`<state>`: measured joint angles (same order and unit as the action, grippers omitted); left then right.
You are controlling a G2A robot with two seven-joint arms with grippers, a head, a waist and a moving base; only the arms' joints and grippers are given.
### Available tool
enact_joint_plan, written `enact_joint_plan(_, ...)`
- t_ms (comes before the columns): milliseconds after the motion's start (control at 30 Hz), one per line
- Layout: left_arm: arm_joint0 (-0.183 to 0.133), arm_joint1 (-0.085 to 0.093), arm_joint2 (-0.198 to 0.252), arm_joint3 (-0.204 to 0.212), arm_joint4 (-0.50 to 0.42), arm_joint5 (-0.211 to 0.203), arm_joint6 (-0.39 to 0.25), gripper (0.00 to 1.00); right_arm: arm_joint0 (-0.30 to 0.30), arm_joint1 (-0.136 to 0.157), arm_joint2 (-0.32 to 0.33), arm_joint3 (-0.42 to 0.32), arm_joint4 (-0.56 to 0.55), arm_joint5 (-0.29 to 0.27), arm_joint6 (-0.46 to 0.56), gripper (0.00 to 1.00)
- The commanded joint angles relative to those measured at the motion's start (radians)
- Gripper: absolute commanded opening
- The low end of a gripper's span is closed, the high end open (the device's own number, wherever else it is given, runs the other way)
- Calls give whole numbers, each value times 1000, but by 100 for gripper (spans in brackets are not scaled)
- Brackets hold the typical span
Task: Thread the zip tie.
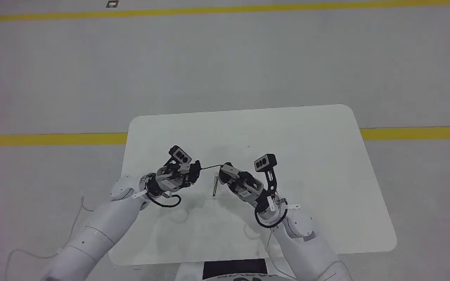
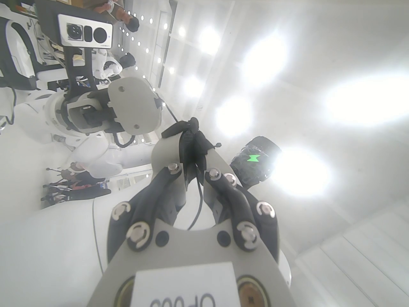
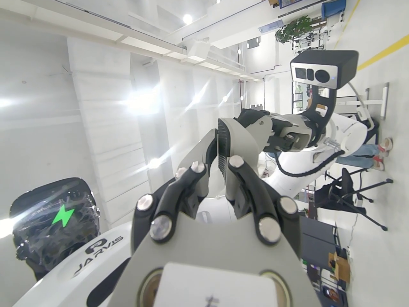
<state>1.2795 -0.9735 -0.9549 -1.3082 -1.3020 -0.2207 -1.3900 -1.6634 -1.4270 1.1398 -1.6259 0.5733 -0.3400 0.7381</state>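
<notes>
left gripper: fingers pressed together on a black zip tie, held above the white table over its near half, left of the table's middle. right gripper: pads closed flat against each other on the tie's other end, also above the table's near half, just left of its middle. zip tie: stretched as a thin line across the short gap between the two grippers, lifted off the table, with a loose strand trailing back between the left fingers.
</notes>
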Motion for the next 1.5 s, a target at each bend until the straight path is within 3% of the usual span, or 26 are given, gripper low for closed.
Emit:
enact_joint_plan(0, 0, 0, 0, 0, 0, 0, 0, 0, 0, -1, 1, 0, 1, 0, 0, 0)
enact_joint_plan(767, 0, 0, 0, 0, 0, 0, 0, 0, -15, -19, 34, -18, 33, 0, 31, 0)
enact_joint_plan(1467, 0, 0, 0, 0, 0, 0, 0, 0, -40, -61, 94, -23, 68, 0, 79, 0)
